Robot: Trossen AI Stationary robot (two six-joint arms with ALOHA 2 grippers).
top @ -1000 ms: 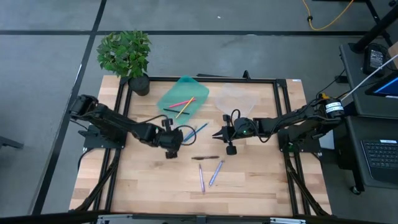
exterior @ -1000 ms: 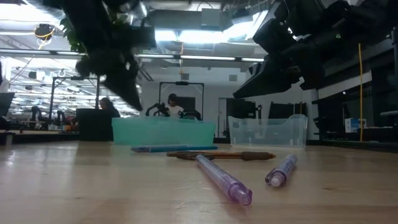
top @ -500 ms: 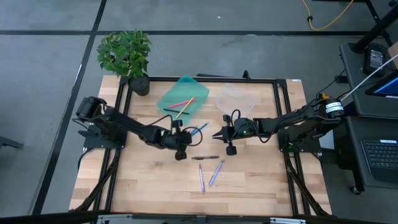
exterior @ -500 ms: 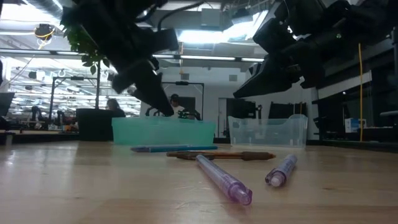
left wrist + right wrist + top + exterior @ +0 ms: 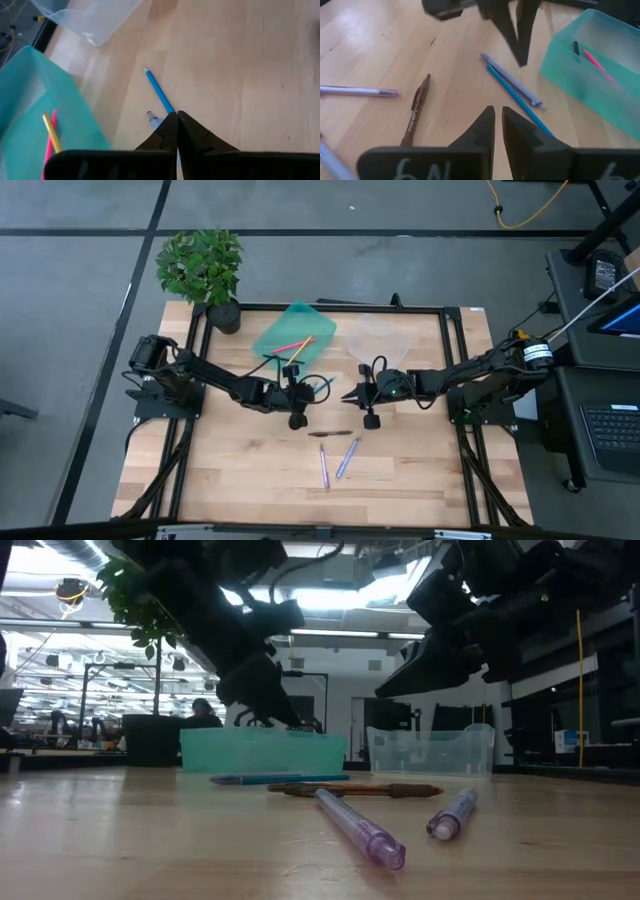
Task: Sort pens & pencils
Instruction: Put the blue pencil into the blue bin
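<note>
My left gripper (image 5: pixel 302 393) (image 5: pixel 177 116) is shut and hovers just above the blue pencil (image 5: pixel 159 92) and the grey-blue pen (image 5: pixel 512 82), which lie side by side flat on the table. My right gripper (image 5: pixel 347 395) (image 5: pixel 497 111) is shut and waits above the table's middle, pointing at my left one. A dark brown pen (image 5: pixel 330 434) and two lavender pens (image 5: pixel 323 465) (image 5: pixel 347 457) lie nearer the table's near edge. Pink and yellow pencils (image 5: pixel 292 348) lie in the teal bin (image 5: pixel 270 338).
A clear bin (image 5: pixel 382 340) stands on the table right of the teal bin, near the far edge. A potted plant (image 5: pixel 205 270) sits at the far left corner. A black frame (image 5: pixel 460 430) runs around the table. Bare wood lies along the near edge.
My left gripper has moved toward the table's right, from the left of centre to a spot over the blue pencil and grey-blue pen, staying above the table. The right arm and all pens have kept still.
</note>
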